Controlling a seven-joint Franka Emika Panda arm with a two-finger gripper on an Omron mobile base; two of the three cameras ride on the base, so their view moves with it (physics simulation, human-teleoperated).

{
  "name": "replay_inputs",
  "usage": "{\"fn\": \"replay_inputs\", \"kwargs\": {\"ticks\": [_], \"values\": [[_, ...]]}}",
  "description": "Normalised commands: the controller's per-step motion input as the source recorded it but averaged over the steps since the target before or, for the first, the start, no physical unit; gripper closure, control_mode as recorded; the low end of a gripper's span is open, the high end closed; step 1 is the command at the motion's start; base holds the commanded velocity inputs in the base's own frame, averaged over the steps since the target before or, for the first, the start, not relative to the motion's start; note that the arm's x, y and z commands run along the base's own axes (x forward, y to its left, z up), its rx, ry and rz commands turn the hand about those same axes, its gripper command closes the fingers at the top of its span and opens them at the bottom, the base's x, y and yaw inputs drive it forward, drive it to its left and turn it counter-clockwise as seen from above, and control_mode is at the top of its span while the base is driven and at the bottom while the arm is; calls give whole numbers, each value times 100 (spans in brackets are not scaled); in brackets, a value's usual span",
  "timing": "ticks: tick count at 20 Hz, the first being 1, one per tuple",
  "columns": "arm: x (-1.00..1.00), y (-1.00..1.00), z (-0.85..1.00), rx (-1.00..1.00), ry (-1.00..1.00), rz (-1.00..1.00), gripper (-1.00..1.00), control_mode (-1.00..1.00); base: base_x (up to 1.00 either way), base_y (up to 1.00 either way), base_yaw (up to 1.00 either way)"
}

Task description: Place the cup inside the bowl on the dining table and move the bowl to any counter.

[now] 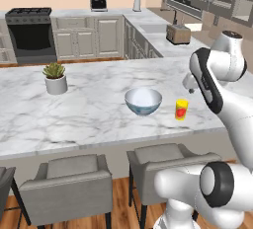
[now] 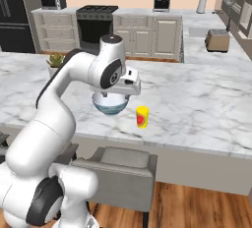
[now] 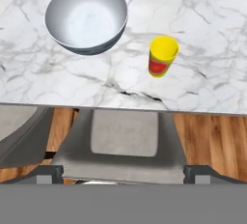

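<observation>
While the arm hangs above the near edge of the dining table [image 1: 89, 109], its gripper's fingers are out of sight and I cannot tell whether they are apart. The yellow cup [image 3: 162, 56] stands upright on the marble just beside the bowl [image 3: 87, 18], not touching it. A potted plant [image 1: 55, 78] sits farther along. Grey chairs [image 1: 74, 183] line the edge above the wooden floor; a stove [image 1: 30, 34] and toaster [image 1: 178, 34] occupy the counter [image 1: 163, 43] behind.

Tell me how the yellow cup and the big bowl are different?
The cup is small, narrow and tall; the bowl is much wider and rounder. The cup is yellow with a red patch; the bowl is white inside, bluish-grey outside. Both stand upright, empty and apart on the marble dining table.
</observation>
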Motion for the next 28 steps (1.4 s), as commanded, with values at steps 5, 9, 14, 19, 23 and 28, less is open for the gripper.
{"fn": "replay_inputs", "kwargs": {"ticks": [5, 9, 14, 19, 23, 28], "values": [[17, -25, -7, 0, -15, 0, -100, -100, 0, 0, 0], [50, -11, -7, 0, -8, 0, -100, -100, 0, 0, 0], [42, -4, -6, 0, 7, -1, -100, -100, 0, 0, 0], [41, -18, -18, 0, 16, -5, -100, -100, 0, 0, 0], [28, -32, -18, 0, 12, -5, -100, -100, 0, 0, 0], [47, -15, -18, 0, 1, -6, -100, -100, 0, 0, 0]]}}
